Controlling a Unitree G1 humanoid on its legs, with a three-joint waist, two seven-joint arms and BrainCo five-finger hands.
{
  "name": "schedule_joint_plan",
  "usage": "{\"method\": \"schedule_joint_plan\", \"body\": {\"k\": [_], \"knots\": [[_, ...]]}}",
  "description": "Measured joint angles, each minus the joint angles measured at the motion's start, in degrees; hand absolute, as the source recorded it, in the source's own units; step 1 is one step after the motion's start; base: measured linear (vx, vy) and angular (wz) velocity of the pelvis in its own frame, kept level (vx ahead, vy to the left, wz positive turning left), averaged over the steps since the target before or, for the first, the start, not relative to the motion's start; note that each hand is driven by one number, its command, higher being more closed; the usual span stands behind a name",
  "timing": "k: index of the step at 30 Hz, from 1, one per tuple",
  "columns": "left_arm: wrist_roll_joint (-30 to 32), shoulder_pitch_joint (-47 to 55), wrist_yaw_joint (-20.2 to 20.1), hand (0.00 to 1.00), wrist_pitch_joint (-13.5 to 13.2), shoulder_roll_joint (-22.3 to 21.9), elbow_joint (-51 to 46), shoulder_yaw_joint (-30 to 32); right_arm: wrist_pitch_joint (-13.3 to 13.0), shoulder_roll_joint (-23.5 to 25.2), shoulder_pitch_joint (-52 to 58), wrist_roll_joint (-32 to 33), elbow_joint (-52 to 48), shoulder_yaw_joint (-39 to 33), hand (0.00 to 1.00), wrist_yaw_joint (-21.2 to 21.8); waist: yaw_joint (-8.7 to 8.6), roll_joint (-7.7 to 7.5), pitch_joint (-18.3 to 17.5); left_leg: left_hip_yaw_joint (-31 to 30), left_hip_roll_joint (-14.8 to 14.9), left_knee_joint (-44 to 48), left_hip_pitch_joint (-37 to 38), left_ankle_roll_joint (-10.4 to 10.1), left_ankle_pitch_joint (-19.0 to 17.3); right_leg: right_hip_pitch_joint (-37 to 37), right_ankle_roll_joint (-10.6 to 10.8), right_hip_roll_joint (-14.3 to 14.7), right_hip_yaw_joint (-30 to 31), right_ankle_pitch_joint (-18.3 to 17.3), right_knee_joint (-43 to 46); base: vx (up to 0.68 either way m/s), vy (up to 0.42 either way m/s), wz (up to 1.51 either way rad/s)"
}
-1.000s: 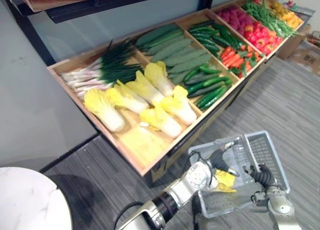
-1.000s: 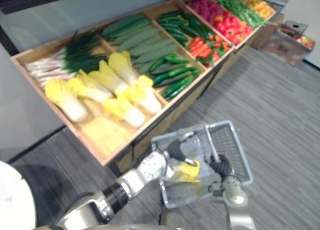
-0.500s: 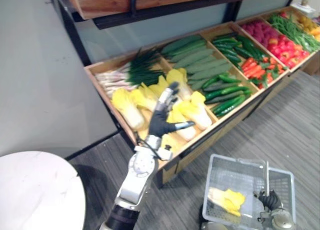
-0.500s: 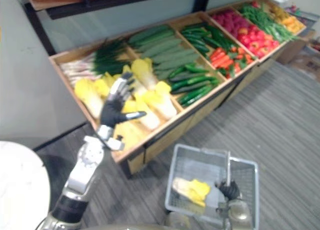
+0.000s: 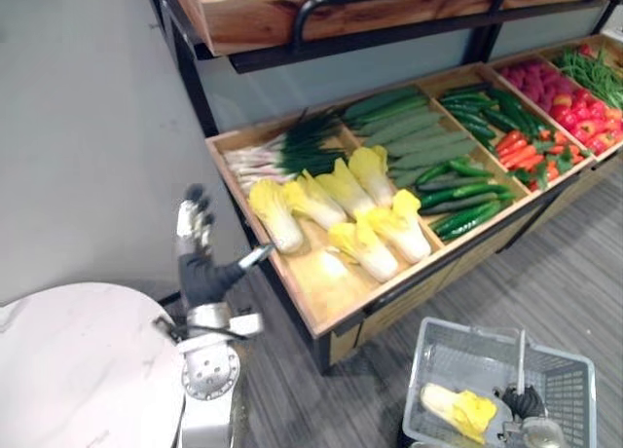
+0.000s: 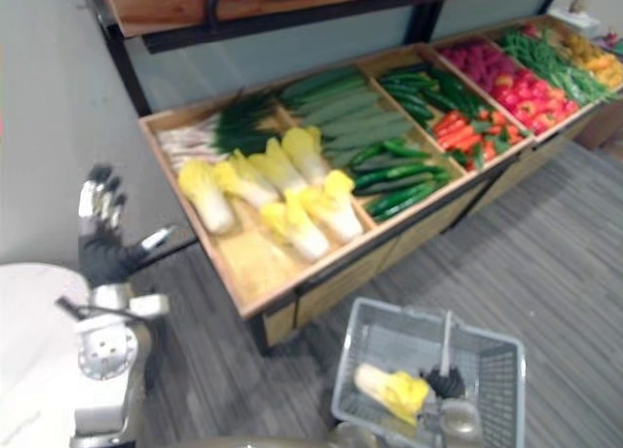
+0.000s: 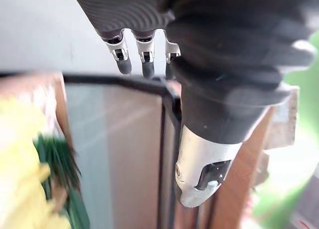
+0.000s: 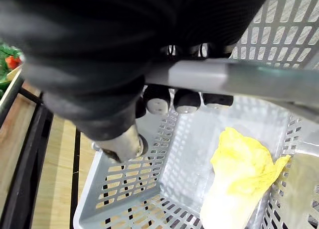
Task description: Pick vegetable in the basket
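One yellow-leaved, white-stemmed cabbage [image 5: 456,409] lies inside the grey slatted plastic basket [image 5: 574,370] in the left eye view, with the right hand [image 5: 526,403] at the basket's grey bar handle [image 5: 521,355]. Left hand [image 5: 200,265] stands upright, fingers straight, empty, between the round white marble table [image 5: 78,360] and the sloped wooden produce tray [image 5: 321,307]. Loose yellow cabbages [image 5: 365,239] lie in the tray's near compartment.

Right eye view: same layout.

Left wrist view: fingers [image 7: 123,64] extended, thumb apart, nothing held.

Right wrist view: right hand's fingers [image 8: 175,100] are curled round the handle, cabbage by the basket's wall.
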Motion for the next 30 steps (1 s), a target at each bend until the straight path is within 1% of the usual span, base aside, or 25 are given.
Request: {"method": "schedule_joint_plan", "body": {"k": [1,2,3,4,5,6,7,10,11,13,14,15,20,22,23,24,25,26,27,28,29,30], "knots": [[0.2,0.5,0.8,0.0,0.1,-0.4,1.8,1.0,-0.1,0.1,0.2,0.0,0.2,0.0,1.0,-0.2,0.49,0.01,-0.1,-0.1,0.0,0.0,-0.3,0.0,0.0,0.0,0.0,0.0,-0.2,0.0,0.0,-0.03,-0.013,0.16],[1.5,1.5,1.8,0.0,0.4,-1.0,5.9,3.0,-0.5,0.1,0.6,0.0,0.8,-0.1,1.0,-0.3,0.73,-0.08,-0.2,-1.0,0.0,0.0,-0.8,0.1,0.1,0.2,-0.1,-0.1,-0.8,0.0,-0.2,-0.03,-0.013,0.21],[2.4,2.1,2.2,0.0,0.9,-1.2,8.0,4.2,-0.6,0.2,0.6,0.0,1.2,-0.1,1.0,-0.3,0.76,-0.13,-0.2,-1.4,0.0,-0.1,-0.9,0.1,0.2,0.5,-0.1,-0.2,-1.2,-0.1,-0.5,-0.03,-0.032,0.31],[2.7,3.0,2.9,0.0,1.6,-1.9,12.6,6.6,-0.6,0.4,0.5,0.0,1.7,-0.2,1.0,-0.6,0.8,-0.23,-0.2,-2.0,0.0,-0.2,-0.9,0.1,0.4,1.1,-0.2,-0.2,-2.1,-0.7,-0.5,-0.02,-0.053,0.43],[4.7,3.2,3.5,0.0,2.6,-1.9,19.4,9.5,-0.6,0.9,0.8,0.0,1.6,-0.7,1.0,-1.1,0.77,-0.11,-0.3,-3.4,0.0,-0.2,-1.0,0.1,1.0,1.9,-0.3,-0.3,-3.5,-1.1,-0.5,-0.02,-0.053,0.4],[4.7,3.2,3.5,0.0,2.8,-1.9,20.6,10.0,-0.6,0.9,0.9,0.0,1.5,-0.7,1.0,-1.2,0.79,-0.1,-0.4,-3.6,0.0,-0.4,-1.0,0.1,1.1,1.9,-0.3,-0.3,-3.7,-1.1,-0.5,-0.02,-0.046,0.44],[4.7,3.0,3.8,0.0,4.1,-1.9,24.7,12.2,-0.6,1.3,1.0,0.0,1.3,-0.7,1.0,-1.4,0.75,-0.24,-0.5,-4.7,-0.1,-0.9,-1.7,0.1,1.5,1.9,-0.4,-0.4,-4.8,-1.3,-0.5,-0.03,-0.028,0.39],[4.7,2.9,5.2,0.0,6.0,-1.5,33.2,16.9,-0.6,2.5,1.1,0.0,0.9,-2.0,1.0,-1.5,0.91,-0.58,-0.6,-6.6,-0.4,-2.2,-2.7,0.3,3.1,1.9,-0.7,-0.7,-6.8,-1.5,-0.5,-0.03,-0.025,0.35],[4.7,2.9,5.7,0.0,6.5,-0.8,38.0,18.5,-0.6,2.6,1.0,0.0,0.9,-2.1,1.0,-1.6,1.06,-0.56,-0.6,-6.9,-0.5,-2.5,-2.6,0.3,3.4,2.0,-0.7,-0.7,-7.0,-1.5,-0.5,-0.02,-0.016,0.16],[4.7,2.9,5.7,0.0,6.7,-0.1,41.2,19.7,-0.6,2.6,1.0,0.0,0.9,-2.1,1.0,-1.9,1.07,-0.55,-0.6,-7.0,-0.6,-3.1,-2.6,0.4,3.8,1.9,-0.7,-0.8,-7.1,-1.5,-0.5,-0.01,-0.004,0.06],[4.7,2.9,5.5,0.0,7.0,1.0,45.0,20.1,-0.6,2.6,1.0,0.1,0.9,-2.1,1.0,-2.2,1.06,-0.54,-0.6,-7.0,-0.6,-3.3,-2.6,0.4,3.9,1.9,-0.7,-0.8,-7.1,-1.5,-0.6,-0.01,0.014,-0.48],[4.2,2.4,3.7,0.0,7.7,3.7,62.8,21.9,-0.6,2.6,-0.6,0.1,1.8,-2.1,1.0,-3.0,0.95,-0.4,-0.5,-3.7,-0.7,-4.3,-0.4,0.2,3.9,1.2,-0.7,-0.5,-4.0,-1.4,-0.6,-0.01,0.011,-0.53],[4.2,1.7,3.1,0.0,7.5,3.8,63.6,21.5,-0.6,2.6,-1.7,0.1,2.0,-2.1,1.0,-3.7,1.04,0.32,0.1,-2.2,-0.6,-4.4,0.4,0.0,3.5,0.7,-0.7,-0.1,-2.3,-1.4,-0.6,0.0,-0.001,-0.26],[4.1,1.7,2.8,0.0,7.6,4.0,67.0,20.9,-0.6,2.4,-2.1,0.1,2.2,-2.1,1.0,-4.0,1.19,0.22,0.5,-0.7,-0.3,-1.4,0.1,0.0,1.3,-0.3,-0.6,0.0,-0.1,-1.3,-0.2,0.02,0.018,-0.45],[4.1,1.2,2.7,0.0,7.6,4.0,67.7,20.1,-0.7,2.3,-2.4,0.1,2.2,-2.1,1.0,-4.1,1.15,0.63,0.8,-0.2,-0.2,0.4,-0.3,0.2,0.2,-0.5,-0.6,-0.2,0.5,-1.3,0.3,0.01,0.045,-0.45],[4.1,1.0,2.1,0.0,7.6,4.0,68.2,18.5,-0.8,2.1,-2.7,0.1,2.1,-2.2,1.0,-4.4,1.03,-0.06,1.5,0.4,-0.1,3.2,-0.9,0.5,-1.5,-1.7,-0.6,-0.5,1.5,-1.3,1.5,-0.01,0.092,-0.61],[4.2,1.1,1.5,0.0,7.7,4.2,68.2,14.7,-0.9,2.3,-2.7,0.1,1.0,-1.9,1.0,-4.5,0.93,-0.32,1.6,1.3,-0.7,5.9,-2.5,1.9,-3.5,-4.7,-0.6,-1.0,4.3,-1.0,4.4,-0.09,0.173,-1.06],[4.3,0.7,0.3,0.0,7.6,5.0,67.8,11.1,-1.6,2.9,-2.6,-0.1,-1.1,-0.2,1.0,-4.8,0.46,-1.59,2.0,2.0,-3.3,5.6,-3.0,4.2,-4.8,-10.2,-1.3,-2.5,6.4,-0.5,9.9,-0.13,0.188,-1.2],[4.3,0.5,-0.5,0.0,7.4,5.7,67.5,9.7,-1.8,3.2,-2.9,-0.1,-2.0,0.3,1.0,-4.8,0.34,-2.16,2.7,2.5,-4.6,4.3,-2.4,4.9,-4.5,-12.4,-2.7,-2.7,6.2,1.1,11.7,-0.18,0.171,-1.75],[4.4,-0.7,-2.2,0.0,6.7,7.1,66.8,8.2,-1.4,4.5,-5.1,-0.1,-2.7,0.6,1.0,-4.7,0.89,-1.4,4.6,8.6,-3.3,1.6,1.2,5.2,-2.8,-13.0,-5.7,-1.3,2.9,6.3,11.3,-0.13,0.088,-1.57],[4.5,-1.6,-2.7,0.0,6.0,7.8,66.5,8.2,-1.5,5.1,-5.9,-0.1,-3.3,0.7,1.0,-4.6,0.22,-0.89,7.2,10.7,-2.4,1.8,3.2,5.2,-2.8,-14.6,-9.3,-2.2,-2.5,-1.2,24.7,-0.17,0.144,-1.43],[4.6,-2.2,-3.4,0.0,5.8,8.6,66.0,8.0,-1.6,4.7,-4.9,0.0,-4.2,0.3,1.0,-4.9,-0.72,-0.94,7.6,11.7,-1.6,2.3,4.4,5.2,-2.9,-15.4,-11.1,-4.6,-7.5,-7.9,40.8,-0.1,0.127,-0.59]]}}
